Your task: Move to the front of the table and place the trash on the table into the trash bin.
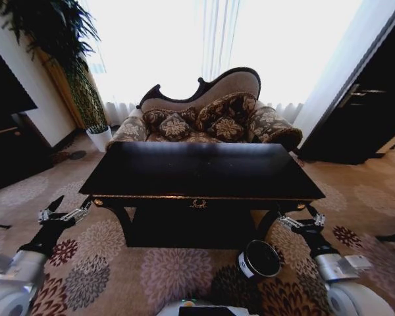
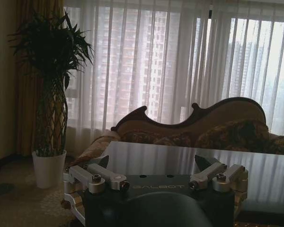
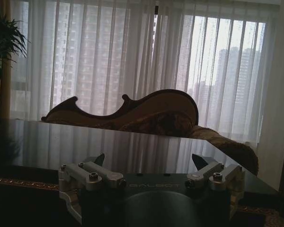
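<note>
The glossy black table (image 1: 197, 172) with gold edge trim stands straight ahead of me, and its top reflects the bright window. The trash is out of view. On the carpet by the table's front right leg stands the small black trash bin (image 1: 259, 259), its white label facing me. My left gripper (image 1: 67, 207) hangs open and holds nothing, low beside the table's front left corner. The right gripper (image 1: 301, 218) is open too, by the front right corner, higher than the bin and to its right. Both wrist views look over the open grippers (image 2: 151, 163) (image 3: 149, 161) across the tabletop (image 2: 267, 165) (image 3: 61, 142).
A patterned sofa (image 1: 210, 115) with cushions stands close behind the table, before curtained windows. A tall plant in a white pot (image 1: 100, 137) is at the back left. A dark door flanks the right side and dark furniture (image 1: 6, 135) the left. Floral carpet lies around me.
</note>
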`<state>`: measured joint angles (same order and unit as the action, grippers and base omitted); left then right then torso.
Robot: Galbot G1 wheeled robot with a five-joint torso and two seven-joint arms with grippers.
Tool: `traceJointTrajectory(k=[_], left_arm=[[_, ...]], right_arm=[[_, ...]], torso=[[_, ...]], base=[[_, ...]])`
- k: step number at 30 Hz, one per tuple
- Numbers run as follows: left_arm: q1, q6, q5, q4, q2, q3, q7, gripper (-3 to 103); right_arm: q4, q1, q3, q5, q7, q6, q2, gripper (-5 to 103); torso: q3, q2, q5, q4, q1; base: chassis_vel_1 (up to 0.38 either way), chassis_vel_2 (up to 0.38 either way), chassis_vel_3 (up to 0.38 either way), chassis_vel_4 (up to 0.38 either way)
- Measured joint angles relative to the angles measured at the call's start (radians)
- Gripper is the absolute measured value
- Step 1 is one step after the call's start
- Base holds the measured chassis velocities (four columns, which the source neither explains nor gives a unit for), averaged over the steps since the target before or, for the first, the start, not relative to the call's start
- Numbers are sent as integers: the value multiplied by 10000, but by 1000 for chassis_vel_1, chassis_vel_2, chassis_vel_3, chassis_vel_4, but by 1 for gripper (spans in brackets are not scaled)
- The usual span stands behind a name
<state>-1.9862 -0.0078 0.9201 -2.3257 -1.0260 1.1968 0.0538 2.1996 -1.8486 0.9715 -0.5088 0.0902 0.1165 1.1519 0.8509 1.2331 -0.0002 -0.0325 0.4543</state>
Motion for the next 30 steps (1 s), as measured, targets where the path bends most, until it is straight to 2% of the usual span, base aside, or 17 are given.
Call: traceJointTrajectory(k=[30], left_arm=[[0,0,0,0,0,0,0,100]], right_arm=[[-2,0,-1,0,2,10,1,100]], torso=[[-1,1,0,0,-3]], base=[[147,-146,-141,141]])
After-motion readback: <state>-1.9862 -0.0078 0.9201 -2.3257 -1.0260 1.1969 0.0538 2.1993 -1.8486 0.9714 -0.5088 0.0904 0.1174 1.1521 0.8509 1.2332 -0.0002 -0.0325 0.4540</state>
